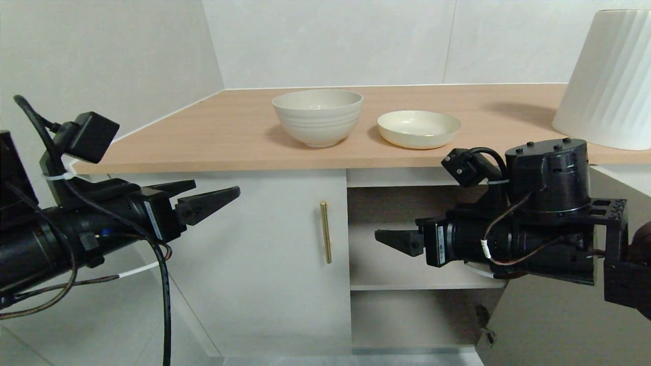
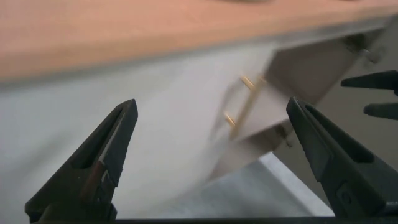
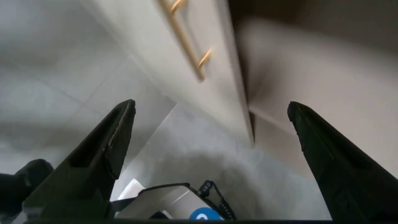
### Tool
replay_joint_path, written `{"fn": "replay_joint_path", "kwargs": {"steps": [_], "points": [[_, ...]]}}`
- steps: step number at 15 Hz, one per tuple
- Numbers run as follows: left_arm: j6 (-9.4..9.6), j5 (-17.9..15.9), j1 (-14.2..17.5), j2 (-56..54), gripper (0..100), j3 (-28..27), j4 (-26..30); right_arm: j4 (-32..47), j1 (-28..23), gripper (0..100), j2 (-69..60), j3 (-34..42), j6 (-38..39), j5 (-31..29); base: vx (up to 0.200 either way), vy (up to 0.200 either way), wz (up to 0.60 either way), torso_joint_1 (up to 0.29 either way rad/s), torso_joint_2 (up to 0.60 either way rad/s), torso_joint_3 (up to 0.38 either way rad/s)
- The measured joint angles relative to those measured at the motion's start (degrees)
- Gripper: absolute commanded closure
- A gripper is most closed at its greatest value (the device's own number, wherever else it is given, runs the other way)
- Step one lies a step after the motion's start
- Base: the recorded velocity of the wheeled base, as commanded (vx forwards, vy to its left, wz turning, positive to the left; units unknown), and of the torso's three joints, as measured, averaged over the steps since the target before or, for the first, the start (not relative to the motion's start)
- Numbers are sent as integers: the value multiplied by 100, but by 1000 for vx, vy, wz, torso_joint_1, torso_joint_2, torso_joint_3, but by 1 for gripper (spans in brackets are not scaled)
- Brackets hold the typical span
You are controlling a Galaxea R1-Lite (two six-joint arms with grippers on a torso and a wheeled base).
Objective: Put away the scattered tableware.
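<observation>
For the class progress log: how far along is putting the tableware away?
Done: the white cabinet's right compartment stands open. In hand: nothing; the left end effector and right end effector are both open, in front of the cabinet. Left: the deep cream ribbed ceramic bowl and the shallow cream ceramic dish both sit on the light wooden countertop, neither stored.

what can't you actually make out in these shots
- Shelves of the open cabinet, head view: the right gripper and its arm cover much of them.
- Bottom of the bowl, head view: hidden by its own near wall.
- The white shade, head view: cut off by the right edge.
- The door handle, left wrist view: blurred.
</observation>
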Motion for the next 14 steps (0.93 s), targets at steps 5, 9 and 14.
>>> {"fn": "replay_joint_path", "kwargs": {"steps": [5,9,14], "points": [[-1,-29,-11,-194,0,29,182,-5,-13,0,-59,155,-51,16,0,0,0,0,0,0],[-6,-29,-33,-229,0,2,400,-35,-2,0,-99,177,-68,-6,0,0,0,4,-30,-14],[-22,-30,-85,-196,0,-257,1142,-68,-16,0,-99,188,-77,-30,0,0,0,98,-329,-279]]}}
